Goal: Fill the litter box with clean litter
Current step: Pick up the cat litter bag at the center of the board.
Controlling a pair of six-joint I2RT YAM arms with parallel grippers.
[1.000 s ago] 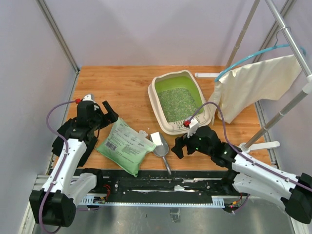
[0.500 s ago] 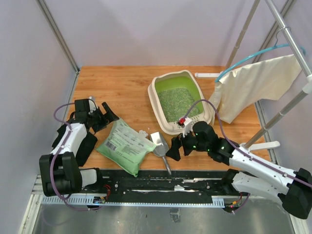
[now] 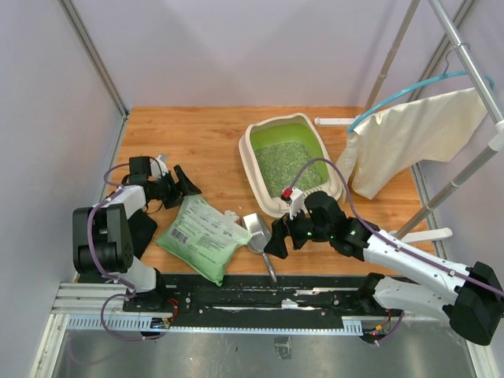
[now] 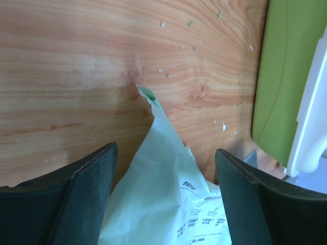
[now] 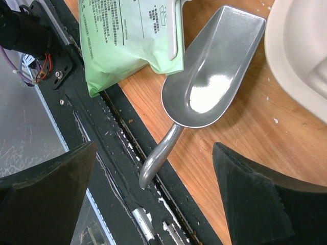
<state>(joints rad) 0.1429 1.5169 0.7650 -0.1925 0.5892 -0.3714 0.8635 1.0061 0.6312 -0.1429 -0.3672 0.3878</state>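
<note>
Loose like gravel, by the look of the clean litter (image 3: pixel 287 167): probably pours and scatters, slips out of any pinch, so best carried in something. Lies already as a patchy layer inside the litter box (image 3: pixel 247 160), right of middle toward the table's far edge, with bare green floor showing at the far end.

Two likely carriers:
- Light green litter bag (image 3: pixel 202 235), flat near the table's near-left edge. Probably soft, slumping and heavy for its thin, slick film. Best pinched at a crumpled corner.
- Metal scoop (image 3: pixel 258 231), just right of the bag at the near edge. Stiff and smooth, likely slippery. Best taken by the thin handle (image 5: pixel 157 159) that overhangs the black rail.

Left gripper (image 4: pixel 164 150): jaws wide apart, straddling the bag's far-left corner (image 4: pixel 153 109), clamped on nothing.

Right gripper (image 5: pixel 153 148): jaws spread fully, hanging over the scoop's handle, holding nothing.

Against a second ago:
- Left arm folded back and low, with its gripper brought from beside the bag onto that corner and its jaws starting to narrow.
- Right gripper shifted left, from the litter box's near corner to above the scoop.
- Bag, scoop and litter box unmoved.
</note>
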